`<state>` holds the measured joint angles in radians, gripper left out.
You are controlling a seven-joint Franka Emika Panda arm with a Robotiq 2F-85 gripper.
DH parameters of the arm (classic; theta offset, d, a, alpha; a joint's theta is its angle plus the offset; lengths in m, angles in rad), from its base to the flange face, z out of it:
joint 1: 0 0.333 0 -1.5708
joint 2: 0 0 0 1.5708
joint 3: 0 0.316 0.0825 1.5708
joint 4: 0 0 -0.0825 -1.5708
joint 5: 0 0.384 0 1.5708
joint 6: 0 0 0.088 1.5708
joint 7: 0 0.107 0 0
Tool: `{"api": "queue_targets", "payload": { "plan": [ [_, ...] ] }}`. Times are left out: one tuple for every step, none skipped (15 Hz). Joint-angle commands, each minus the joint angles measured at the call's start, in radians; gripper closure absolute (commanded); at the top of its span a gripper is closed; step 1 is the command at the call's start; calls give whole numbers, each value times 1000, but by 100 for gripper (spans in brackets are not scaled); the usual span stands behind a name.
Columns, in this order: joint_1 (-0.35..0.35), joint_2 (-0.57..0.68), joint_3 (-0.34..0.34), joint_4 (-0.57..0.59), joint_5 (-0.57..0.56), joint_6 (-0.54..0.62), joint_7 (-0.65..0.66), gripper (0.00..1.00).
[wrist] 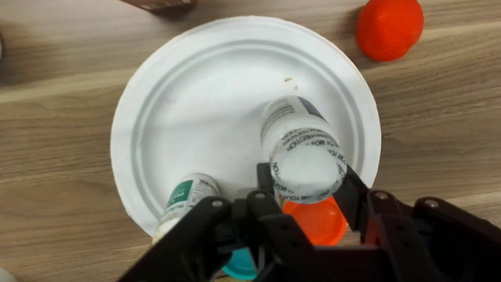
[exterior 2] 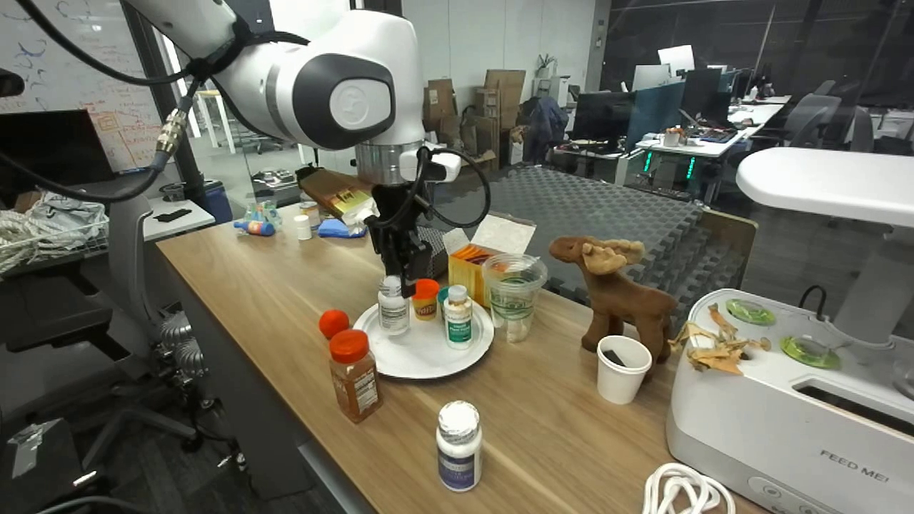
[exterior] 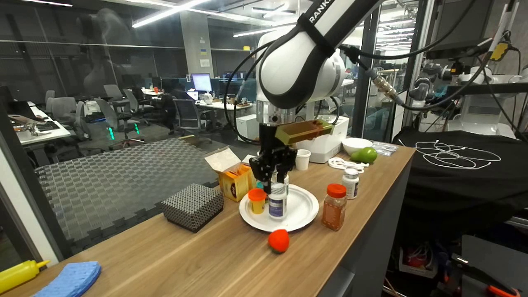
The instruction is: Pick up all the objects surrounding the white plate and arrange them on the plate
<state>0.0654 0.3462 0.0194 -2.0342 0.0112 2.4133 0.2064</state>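
White-capped bottle (exterior: 277,202), purple-labelled: upright just above the white plate (wrist: 219,105), gripper (wrist: 308,177) clamped about its cap. Probably light, stiff-walled; printed seal film may slip, so the straight body looks the surer hold. Seal partly legible, "FOR YOU"; label print too fine from here. Just beside it, orange-lidded tub (exterior 2: 426,300), apparently "Play-Doh". White appliance (exterior 2: 778,421) lettered "FEED ME!"

In an exterior view I have the plate (exterior: 305,206) on the bench (exterior: 173,264), a tub (exterior: 258,205) on its left part, a bottle (exterior: 277,207) just right of the tub, the ball (exterior: 279,241) before the plate, a box (exterior: 193,207) to its left, a jar (exterior: 334,209) right, with another bottle (exterior: 350,185) behind.
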Motion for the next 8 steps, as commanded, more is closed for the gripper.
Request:
{"api": "queue_targets", "payload": {
  "plan": [
    [22,68,4,84,10,14,28,82],
    [25,77,7,94,15,12,25,82],
    [29,89,6,103,14,13,27,82],
    [31,96,8,108,18,13,29,82],
    [30,100,11,109,25,14,25,82],
    [31,101,11,110,26,16,25,82],
    [31,99,12,108,26,19,21,82],
    [29,95,14,102,30,21,16,63]
  ]
}}
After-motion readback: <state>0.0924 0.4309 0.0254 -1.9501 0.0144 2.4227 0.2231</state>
